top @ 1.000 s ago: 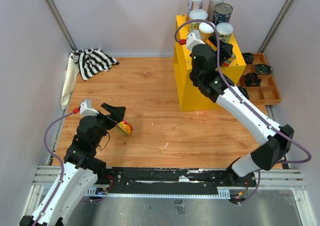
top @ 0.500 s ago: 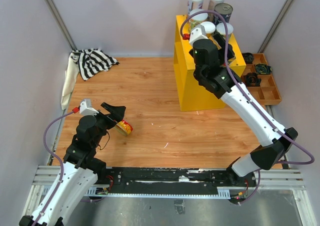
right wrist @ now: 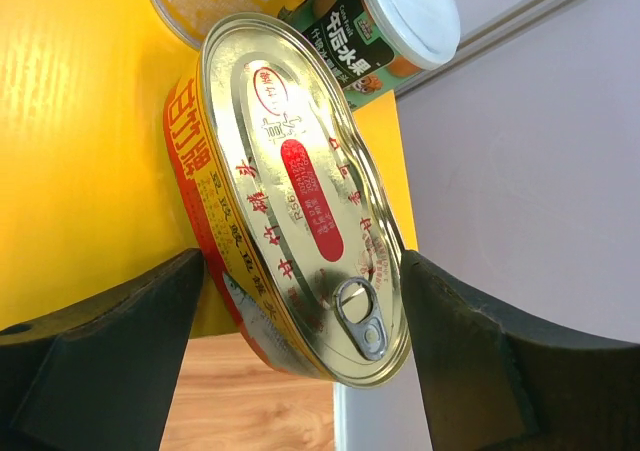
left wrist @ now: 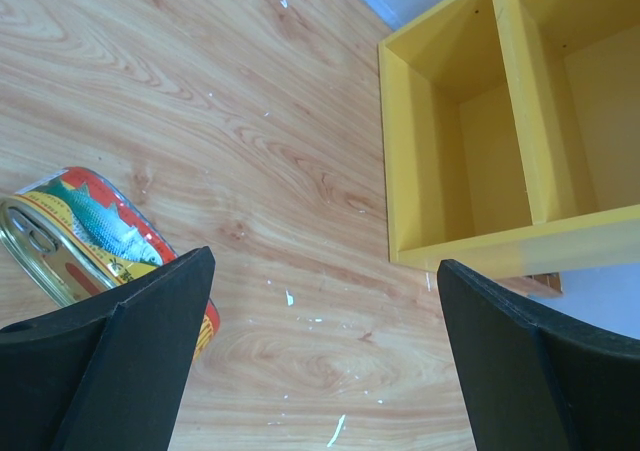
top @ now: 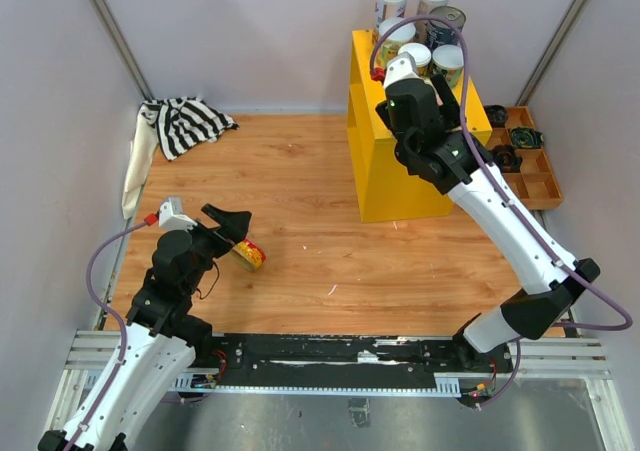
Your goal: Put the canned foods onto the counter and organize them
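The yellow counter (top: 385, 171) stands at the back right and carries several cans (top: 447, 23) at its far end, some white-lidded. My right gripper (top: 450, 99) is over the counter top, open around an oval yellow-and-red can (right wrist: 290, 181), just in front of a green white-lidded can (right wrist: 385, 21). The can between the open fingers leans over the yellow top (right wrist: 80, 121). A second yellow-and-red can (top: 248, 255) lies on the wooden floor. My left gripper (top: 232, 225) is open and empty just beside it; in the left wrist view the can (left wrist: 80, 236) lies partly behind the left finger (left wrist: 130, 351).
A striped cloth (top: 185, 121) lies at the back left. A brown wooden tray (top: 528, 176) with black round parts sits right of the counter. The counter's open compartments (left wrist: 500, 121) face the left wrist camera. Walls close three sides.
My right gripper has moved only a little over the counter top. The left arm and the floor can have not moved.
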